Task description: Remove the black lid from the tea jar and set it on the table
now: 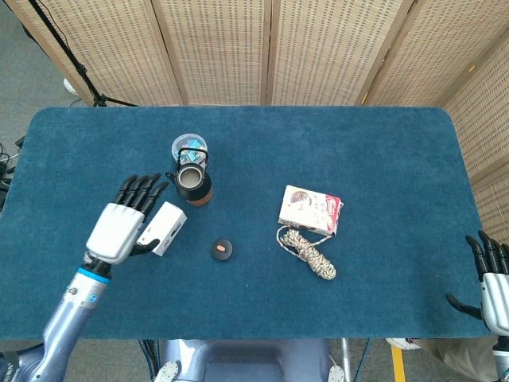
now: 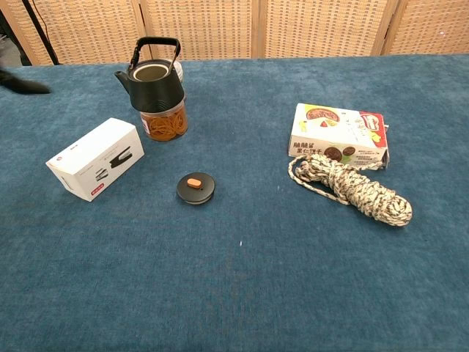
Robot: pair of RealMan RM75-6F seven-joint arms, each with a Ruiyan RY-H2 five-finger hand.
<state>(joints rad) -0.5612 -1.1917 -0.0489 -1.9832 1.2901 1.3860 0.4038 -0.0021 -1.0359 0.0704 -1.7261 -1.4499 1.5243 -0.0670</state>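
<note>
The black lid (image 1: 223, 250) (image 2: 195, 188), with a small orange knob, lies flat on the blue table cloth (image 1: 358, 151), apart from everything. The glass tea jar (image 2: 165, 122) (image 1: 202, 194) holds orange-brown contents and stands behind the lid, with a black teapot (image 2: 150, 81) (image 1: 190, 178) on top of it. My left hand (image 1: 122, 225) hovers open, fingers spread, left of the lid and over the near end of a white box; in the chest view only a dark fingertip (image 2: 23, 83) shows at the left edge. My right hand (image 1: 495, 276) is open at the table's right front corner.
A white box (image 1: 165, 228) (image 2: 95, 158) lies left of the lid. A printed snack box (image 1: 310, 209) (image 2: 338, 136) and a coiled rope (image 1: 306, 253) (image 2: 352, 187) sit to the right. A clear round container (image 1: 189, 146) stands behind the teapot. Wicker screens (image 1: 262, 48) close the far side.
</note>
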